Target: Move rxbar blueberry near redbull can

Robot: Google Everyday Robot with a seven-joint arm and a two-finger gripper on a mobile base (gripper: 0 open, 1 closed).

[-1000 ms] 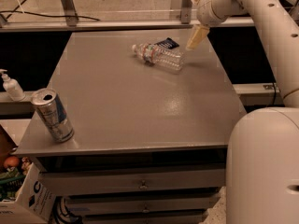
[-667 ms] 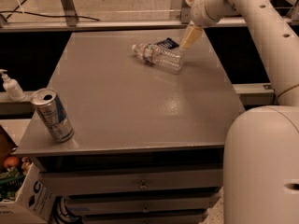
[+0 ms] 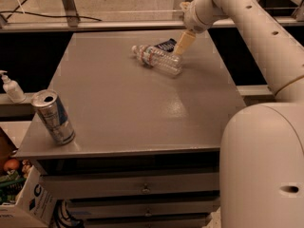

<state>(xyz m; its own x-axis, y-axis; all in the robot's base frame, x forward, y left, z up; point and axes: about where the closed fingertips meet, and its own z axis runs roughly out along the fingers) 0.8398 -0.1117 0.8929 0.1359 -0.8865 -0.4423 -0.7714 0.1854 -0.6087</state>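
Three things on the desk (image 3: 142, 113) — rxbar blueberry (image 3: 166, 44), water bottle (image 3: 157, 60), redbull can (image 3: 53, 117). Rxbar lies flat at the far side, right of centre, dark wrapper, partly hidden behind the clear bottle. Bottle lies on its side just in front of the bar; touching or not, can't tell. Redbull can stands at the near left corner, close to the desk edge, well apart from the bar.

Tool (image 3: 183, 42) hangs over the far right of the desk, tip pointing down just beside the bar's right end. Contact with the bar isn't clear. The tool is released, fully open. Bar looks flat on the desk, not lifted.

Step in hand, my read: approach to the bar, grasp not yet made, so the task is barely begun. Next move calls for settling the tool onto the thin bar without nudging the bottle — it would likely roll. After that comes a carry diagonally across to the near left, setting the bar down beside the can without tipping it.
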